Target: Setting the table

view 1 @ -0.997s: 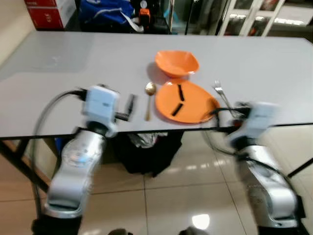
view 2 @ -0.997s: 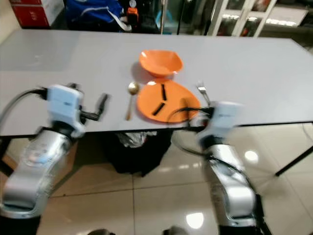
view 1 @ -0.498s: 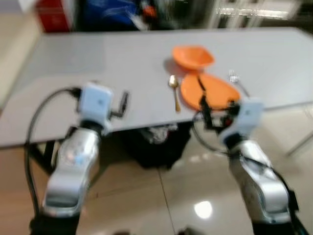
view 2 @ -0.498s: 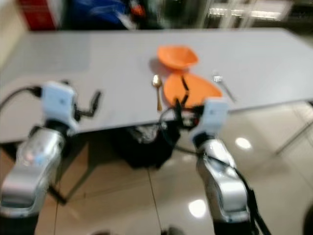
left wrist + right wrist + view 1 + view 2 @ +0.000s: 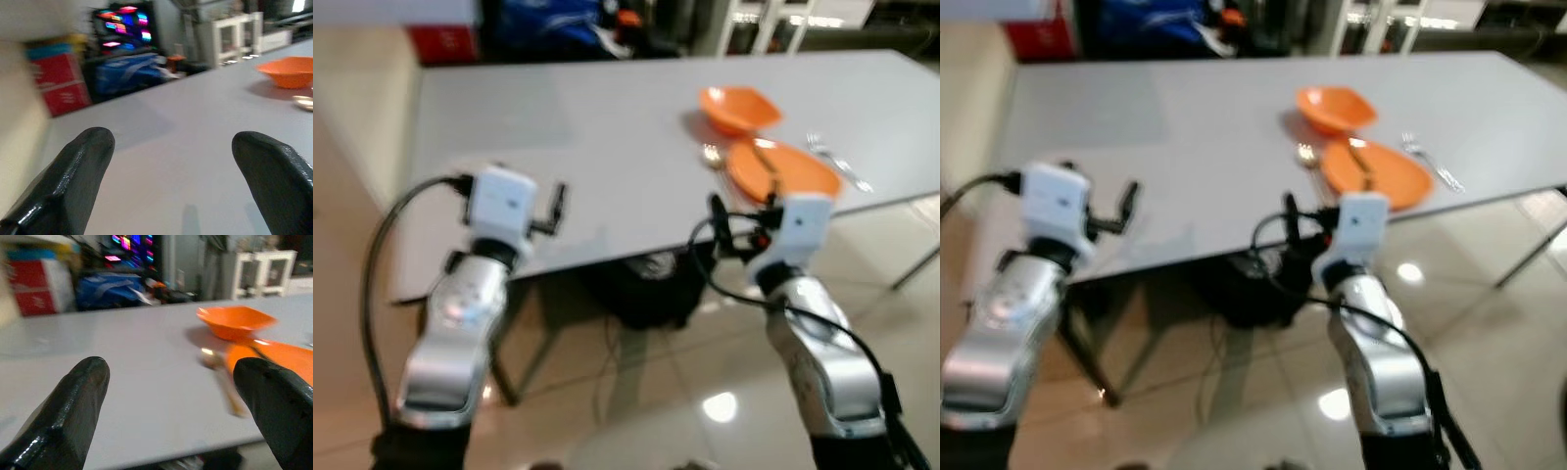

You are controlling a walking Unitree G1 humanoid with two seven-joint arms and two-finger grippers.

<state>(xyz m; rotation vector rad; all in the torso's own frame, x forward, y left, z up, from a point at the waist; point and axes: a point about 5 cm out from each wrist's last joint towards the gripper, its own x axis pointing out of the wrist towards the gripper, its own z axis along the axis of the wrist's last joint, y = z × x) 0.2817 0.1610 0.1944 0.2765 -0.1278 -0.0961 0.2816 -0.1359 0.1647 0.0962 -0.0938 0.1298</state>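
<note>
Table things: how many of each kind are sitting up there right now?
Bowl: 1
Plate: 1
Spoon: 1
Fork: 1
Dark sticks on the plate: 2, too blurred to identify
Total: 6

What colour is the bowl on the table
Orange; the bowl shows best in the right wrist view.

You see a long grey tabletop point(image 5: 558, 127) standing on a glossy beige tiled floor point(image 5: 656, 392) that reflects the ceiling light. Behind its far edge there are a red box point(image 5: 445, 41), a blue bag point(image 5: 543, 22) and white cabinets with glass doors point(image 5: 1410, 18). Under the tabletop sits a dark bin point(image 5: 646, 289).
</note>
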